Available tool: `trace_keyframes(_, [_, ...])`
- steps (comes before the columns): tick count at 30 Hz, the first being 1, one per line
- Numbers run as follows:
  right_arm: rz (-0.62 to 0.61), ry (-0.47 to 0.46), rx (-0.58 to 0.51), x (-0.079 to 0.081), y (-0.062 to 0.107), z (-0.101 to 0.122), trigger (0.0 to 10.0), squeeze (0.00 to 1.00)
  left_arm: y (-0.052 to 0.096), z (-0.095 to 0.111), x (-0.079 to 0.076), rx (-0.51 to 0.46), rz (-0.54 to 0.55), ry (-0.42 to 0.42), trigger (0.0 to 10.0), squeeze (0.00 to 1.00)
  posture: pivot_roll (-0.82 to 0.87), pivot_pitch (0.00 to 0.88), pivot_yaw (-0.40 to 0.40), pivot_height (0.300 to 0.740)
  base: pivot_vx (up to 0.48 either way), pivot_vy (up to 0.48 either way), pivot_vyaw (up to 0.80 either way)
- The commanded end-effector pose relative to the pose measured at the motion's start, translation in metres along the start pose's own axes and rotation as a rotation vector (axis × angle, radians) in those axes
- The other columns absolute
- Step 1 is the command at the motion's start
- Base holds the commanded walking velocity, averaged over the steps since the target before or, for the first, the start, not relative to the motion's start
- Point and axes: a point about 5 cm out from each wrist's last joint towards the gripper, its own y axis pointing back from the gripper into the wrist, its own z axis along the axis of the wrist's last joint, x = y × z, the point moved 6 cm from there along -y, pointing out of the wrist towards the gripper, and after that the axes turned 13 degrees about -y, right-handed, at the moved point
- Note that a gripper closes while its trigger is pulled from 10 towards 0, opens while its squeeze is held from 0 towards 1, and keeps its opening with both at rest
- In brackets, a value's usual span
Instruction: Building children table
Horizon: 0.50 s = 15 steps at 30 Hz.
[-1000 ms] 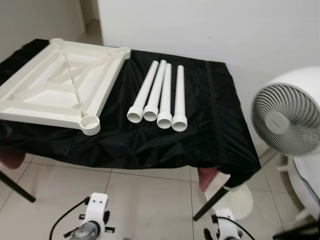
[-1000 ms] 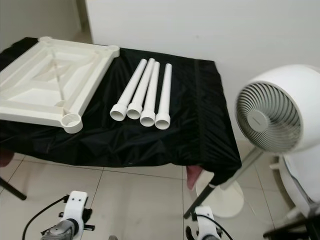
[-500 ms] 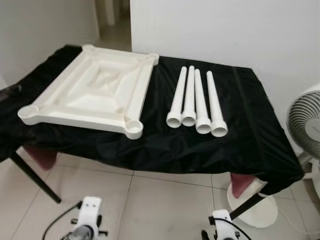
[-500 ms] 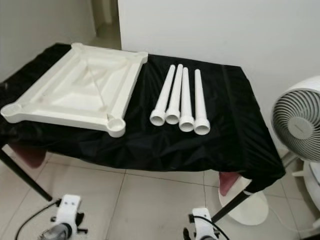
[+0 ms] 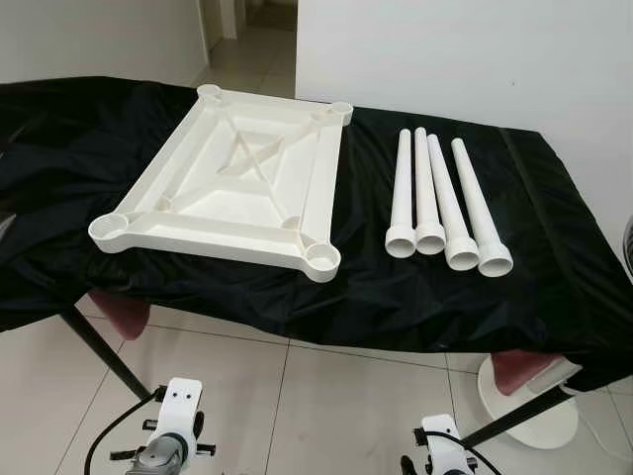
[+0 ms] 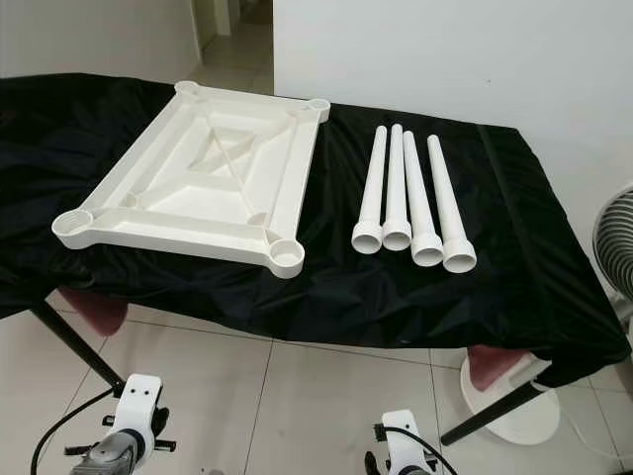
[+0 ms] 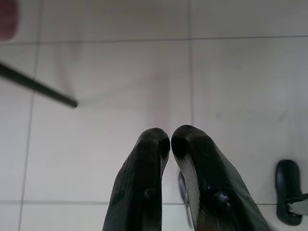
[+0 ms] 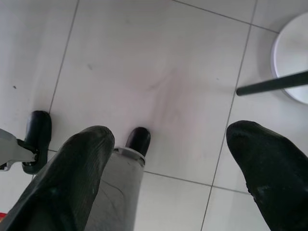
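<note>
Camera swung left, parts unmoved | upturned white plastic table panel [image 5: 232, 188] left of frame centre, four white plastic leg tubes [image 5: 443, 206] centre-right on black-draped tabletop [image 5: 554, 247] | left gripper [image 7: 171, 147] fingers closed, empty; right gripper [image 8: 168, 144] fingers wide, empty | step: approach; next likely needs grasping a leg.

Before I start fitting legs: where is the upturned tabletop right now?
In the eye views, the tabletop lies upside down on the black cloth, left of centre, with the four legs lying apart to its right.

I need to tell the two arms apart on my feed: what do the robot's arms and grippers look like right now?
Each arm ends in a white wrist housing over silver metal; the left arm trails a black cable, and the right arm has black cabling too. The left gripper has two long black, finely ribbed fingers with rounded tips. The right gripper has the same black rounded fingers.
</note>
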Motion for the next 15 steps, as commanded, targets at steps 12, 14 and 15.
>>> trace_keyframes(12, [0.005,-0.060,0.002,-0.0033,0.0013,-0.0022,10.0,1.00,-0.0007,0.0057,-0.0120,-0.032,-0.058,0.000,10.0,1.00,0.13,0.000,-0.012,0.740,0.000,0.000,0.00])
trace_keyframes(14, [0.009,-0.054,0.000,-0.0030,0.0013,-0.0016,10.0,1.00,-0.0009,0.0059,-0.0114,-0.030,-0.052,-0.018,10.0,1.00,0.13,0.000,-0.012,0.740,0.000,0.000,0.00])
trace_keyframes(15, [0.009,-0.054,0.000,-0.0030,0.0013,-0.0016,10.0,1.00,-0.0009,0.0059,-0.0114,-0.030,-0.052,-0.018,10.0,1.00,0.13,0.000,-0.012,0.740,0.000,0.000,0.00])
